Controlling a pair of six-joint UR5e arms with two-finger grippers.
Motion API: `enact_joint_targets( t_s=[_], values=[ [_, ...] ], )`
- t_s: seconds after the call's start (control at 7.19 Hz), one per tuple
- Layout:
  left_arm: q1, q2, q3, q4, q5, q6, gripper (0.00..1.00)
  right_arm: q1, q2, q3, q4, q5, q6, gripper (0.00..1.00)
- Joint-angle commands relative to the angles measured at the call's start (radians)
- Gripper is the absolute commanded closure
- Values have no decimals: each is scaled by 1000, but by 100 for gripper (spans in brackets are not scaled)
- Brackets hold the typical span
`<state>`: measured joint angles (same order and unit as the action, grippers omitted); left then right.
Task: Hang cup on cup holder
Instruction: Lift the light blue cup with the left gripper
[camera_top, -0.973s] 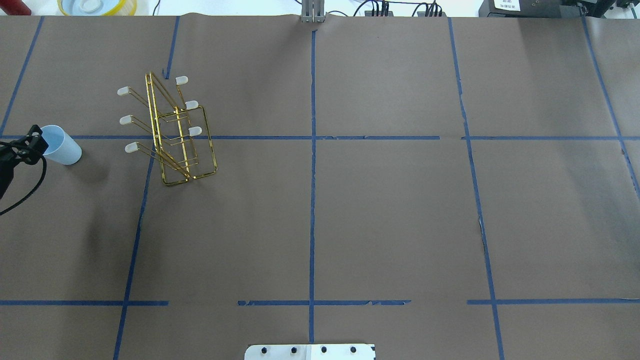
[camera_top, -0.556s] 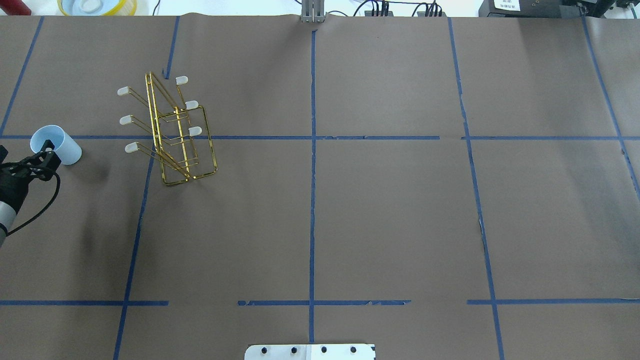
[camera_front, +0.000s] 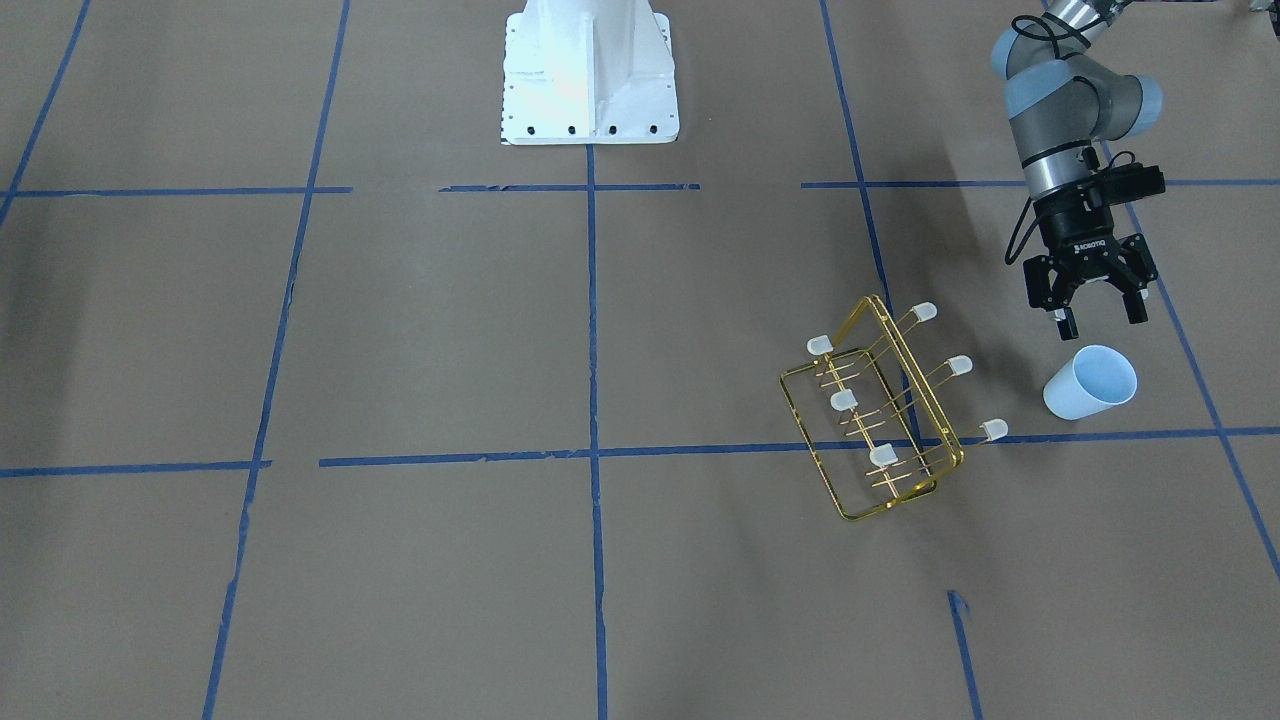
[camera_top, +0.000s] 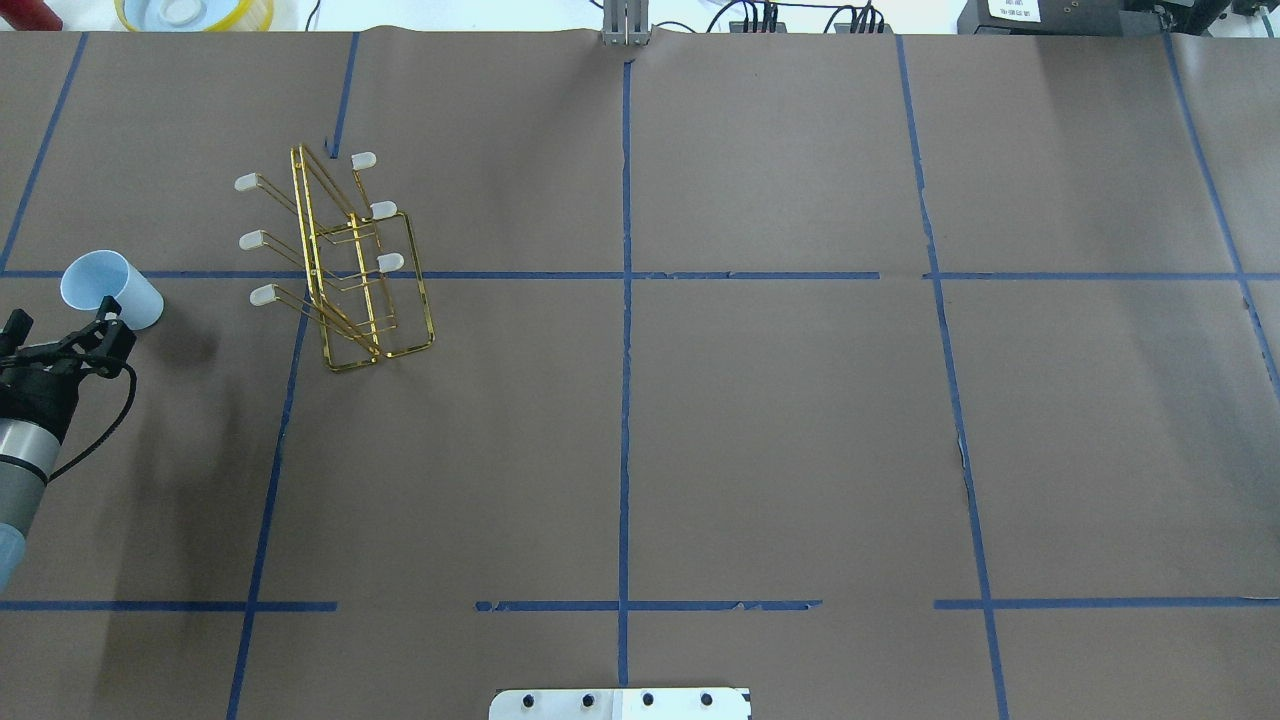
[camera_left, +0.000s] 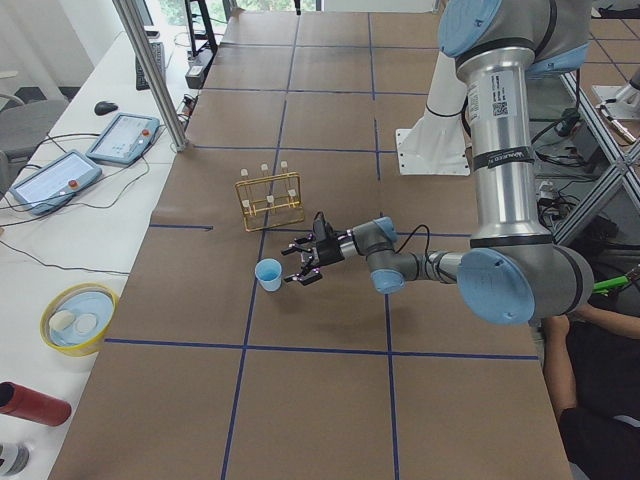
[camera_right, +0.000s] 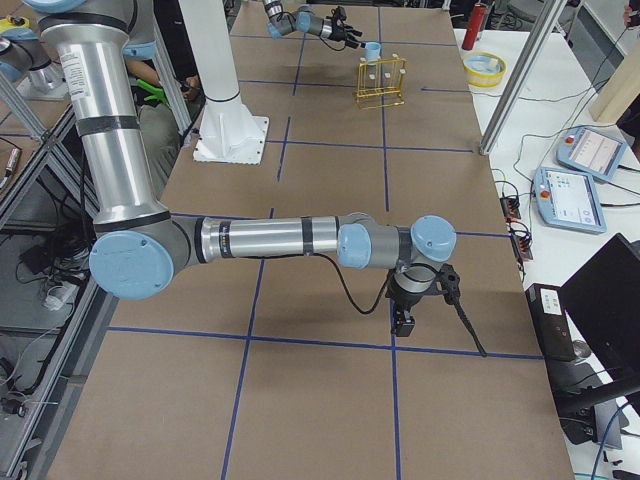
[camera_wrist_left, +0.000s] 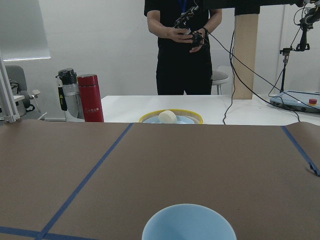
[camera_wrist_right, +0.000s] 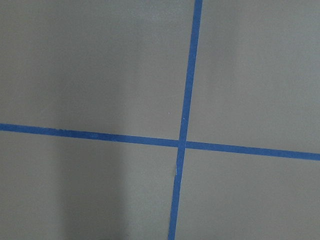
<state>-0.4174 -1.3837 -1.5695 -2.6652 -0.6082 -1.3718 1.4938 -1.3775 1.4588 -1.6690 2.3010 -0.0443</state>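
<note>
The pale blue cup (camera_top: 112, 290) stands mouth up near the table's left edge; it also shows in the front view (camera_front: 1090, 383) and the left side view (camera_left: 268, 274). Its rim fills the bottom of the left wrist view (camera_wrist_left: 189, 223). My left gripper (camera_top: 62, 332) is open and empty, level with the table, just on the robot's side of the cup (camera_front: 1100, 318), not touching it. The gold wire cup holder (camera_top: 350, 270) stands to the cup's right with all prongs bare (camera_front: 880, 430). My right gripper (camera_right: 403, 318) shows in the right side view; it is open.
A yellow bowl (camera_top: 195, 12) and a red bottle (camera_wrist_left: 91, 97) sit on the white bench beyond the table's far edge. A person (camera_wrist_left: 182, 45) stands behind it. The robot's white base (camera_front: 590, 70) is at the near edge. Blue tape lines cross the brown table.
My left gripper has come down closer to the table. The cup and the cup holder have not moved.
</note>
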Motion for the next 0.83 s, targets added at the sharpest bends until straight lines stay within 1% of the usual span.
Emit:
enact_joint_targets(
  t_s=[0.0, 0.14, 0.42, 0.56, 0.7],
  values=[
    [6, -49, 69, -21, 25, -4, 1, 0, 0, 0, 0, 0, 0, 0],
    [11, -64, 90, -22, 25, -4, 1, -1, 0, 0, 0, 0, 0, 0],
    [23, -64, 101, -28, 25, -6, 1, 0, 0, 0, 0, 0, 0, 0],
    [46, -64, 149, -98, 25, 0, 1, 0, 0, 0, 0, 0, 0, 0],
    [67, -66, 163, -110, 24, 2, 1, 0, 0, 0, 0, 0, 0, 0]
  ],
)
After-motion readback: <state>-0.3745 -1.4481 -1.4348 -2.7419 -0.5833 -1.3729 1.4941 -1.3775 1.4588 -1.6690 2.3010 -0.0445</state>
